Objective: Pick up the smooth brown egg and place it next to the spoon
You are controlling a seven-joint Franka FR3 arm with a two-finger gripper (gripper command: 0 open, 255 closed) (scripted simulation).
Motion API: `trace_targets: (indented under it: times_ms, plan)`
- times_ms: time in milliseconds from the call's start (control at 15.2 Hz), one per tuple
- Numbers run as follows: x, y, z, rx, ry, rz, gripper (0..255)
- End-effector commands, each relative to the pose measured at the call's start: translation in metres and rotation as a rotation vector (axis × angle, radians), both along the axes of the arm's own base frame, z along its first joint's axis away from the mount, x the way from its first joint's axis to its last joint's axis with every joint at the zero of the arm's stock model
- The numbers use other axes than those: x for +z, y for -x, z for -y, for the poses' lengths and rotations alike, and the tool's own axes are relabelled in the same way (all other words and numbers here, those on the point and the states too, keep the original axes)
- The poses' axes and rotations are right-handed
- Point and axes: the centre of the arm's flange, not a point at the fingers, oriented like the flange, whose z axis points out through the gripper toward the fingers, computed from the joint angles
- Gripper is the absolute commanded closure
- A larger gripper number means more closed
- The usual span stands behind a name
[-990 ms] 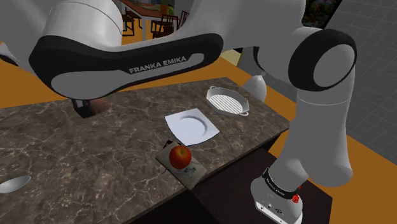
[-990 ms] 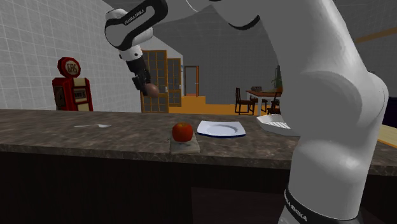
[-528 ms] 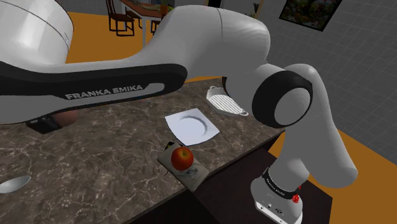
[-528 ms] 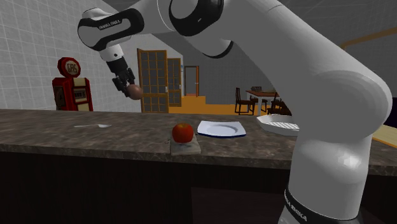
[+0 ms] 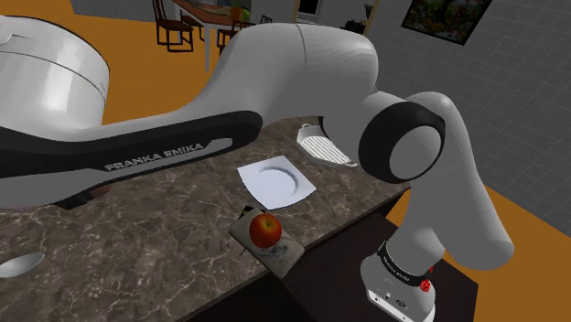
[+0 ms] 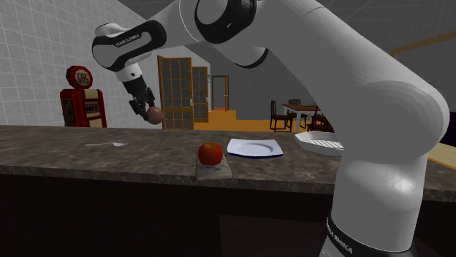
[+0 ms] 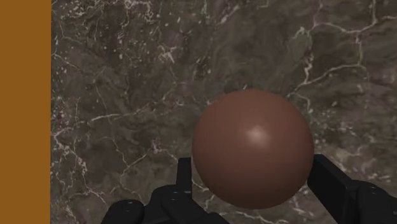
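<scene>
My black gripper (image 6: 152, 111) hangs well above the dark marble counter (image 6: 146, 157) in the second exterior view, shut on a smooth brown egg (image 6: 154, 113). In the wrist view the egg (image 7: 252, 148) sits clasped between the two black fingers (image 7: 183, 181), with marble below it. The pale spoon (image 6: 107, 144) lies on the counter toward the second exterior view's left, lower than the egg and a little left of it. Its bowl (image 5: 20, 264) shows at the shoulder view's lower left edge. The arm's forearm (image 5: 137, 155) crosses the shoulder view.
A red apple (image 5: 265, 229) rests on a small slab (image 5: 282, 252) near the counter's front edge. Behind it are a white square plate (image 5: 275, 182) and a ribbed white dish (image 5: 325, 145). Orange floor (image 7: 24, 108) shows past the counter's edge in the wrist view.
The gripper carried the egg toward the second exterior view's left, from above the counter's far side toward the spoon, and has come down slightly in the last half second.
</scene>
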Motion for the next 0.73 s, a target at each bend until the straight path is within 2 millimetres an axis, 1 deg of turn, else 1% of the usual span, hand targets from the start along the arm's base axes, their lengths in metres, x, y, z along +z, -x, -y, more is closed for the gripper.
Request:
trace_targets:
  times_ms: [0,660]
  plan:
    - [-0.01,0.001,0.0,0.0,-0.001,0.001,255]
    - [-0.063,0.001,0.0,0.0,-0.001,0.001,255]
